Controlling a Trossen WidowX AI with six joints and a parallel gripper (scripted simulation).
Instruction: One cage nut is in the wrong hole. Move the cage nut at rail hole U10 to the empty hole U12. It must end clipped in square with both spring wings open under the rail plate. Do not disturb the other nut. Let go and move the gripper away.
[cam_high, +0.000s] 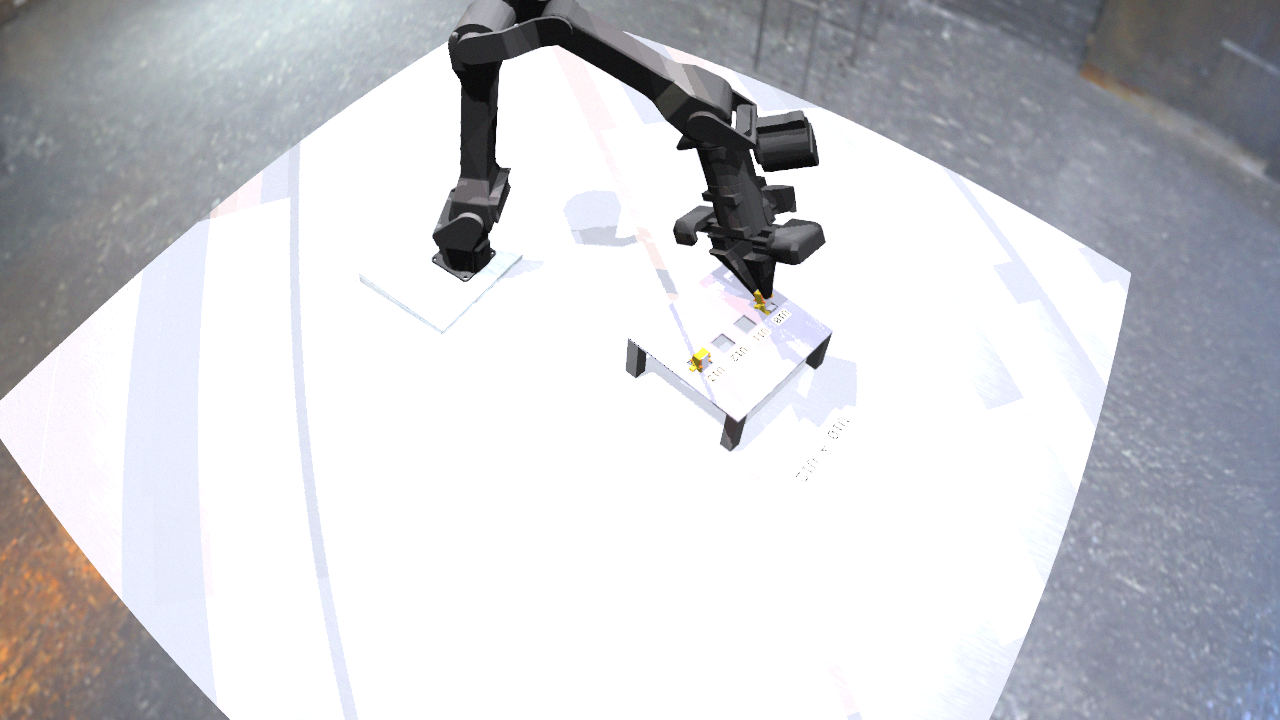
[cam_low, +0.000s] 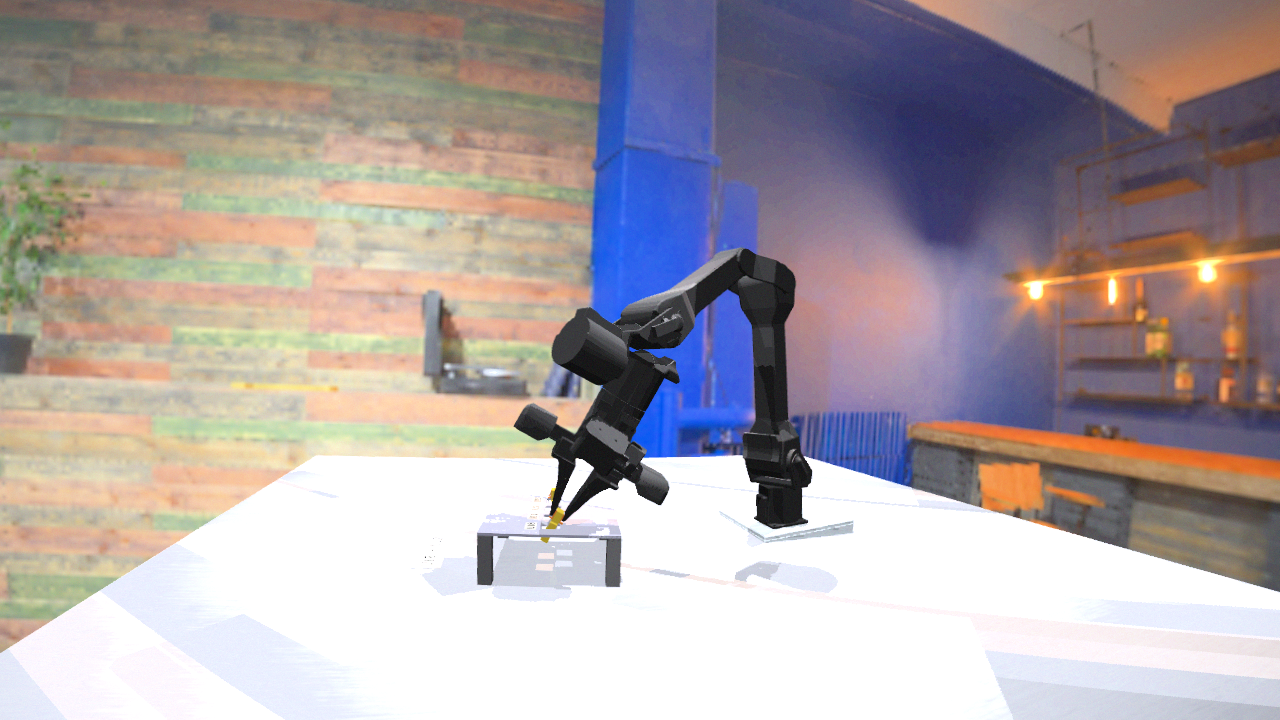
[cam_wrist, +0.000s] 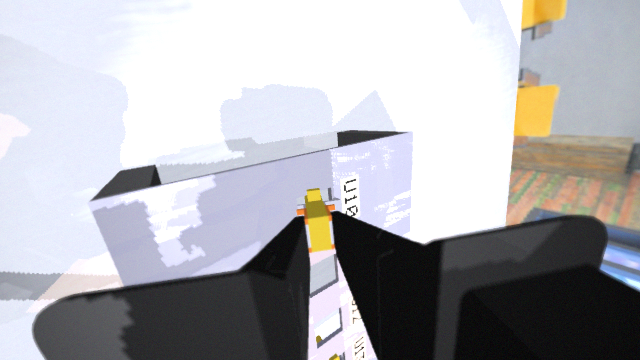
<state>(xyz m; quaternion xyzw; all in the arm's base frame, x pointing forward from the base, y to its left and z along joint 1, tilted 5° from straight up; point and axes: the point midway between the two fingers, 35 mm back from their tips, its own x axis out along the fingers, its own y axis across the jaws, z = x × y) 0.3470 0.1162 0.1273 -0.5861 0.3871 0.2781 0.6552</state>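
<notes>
In the top view, a small yellow cage nut (cam_high: 760, 301) (cam_low: 552, 523) (cam_wrist: 319, 230) stood tilted at the hole marked U10, at the far end of a row of square holes in a pale, flat rail plate (cam_high: 751, 385) (cam_low: 590, 528) (cam_wrist: 250, 200) on dark legs. The printed labels U10, U11 and U12 could be read along the row, upside down. The U12 hole (cam_high: 723, 341) had no nut in it, and a second yellow cage nut (cam_high: 699, 360) sat in the next hole, whose label was too blurred to read with certainty. On the white table (cam_high: 501, 501) (cam_low: 760, 644) (cam_wrist: 425, 60) beside the plate, faint black lettering appeared to run from U10 to U12. The black tapered claw (cam_high: 762, 293) (cam_low: 558, 517) (cam_wrist: 319, 220) reached down onto the first nut.

In the exterior view, the claw leaned over the plate, its fingertips nearly together with the yellow nut pinched between them. The nut was slanted, its lower end reaching down past the plate's near edge. Small labels showed on the plate, too small to read well.

In the wrist view, the label U10 read clearly, sideways, beside the nut. Both black fingers pressed on the nut's sides, leaving a narrow gap filled by its yellow body. Orange-edged tabs stuck out on either side near the tips.
</notes>
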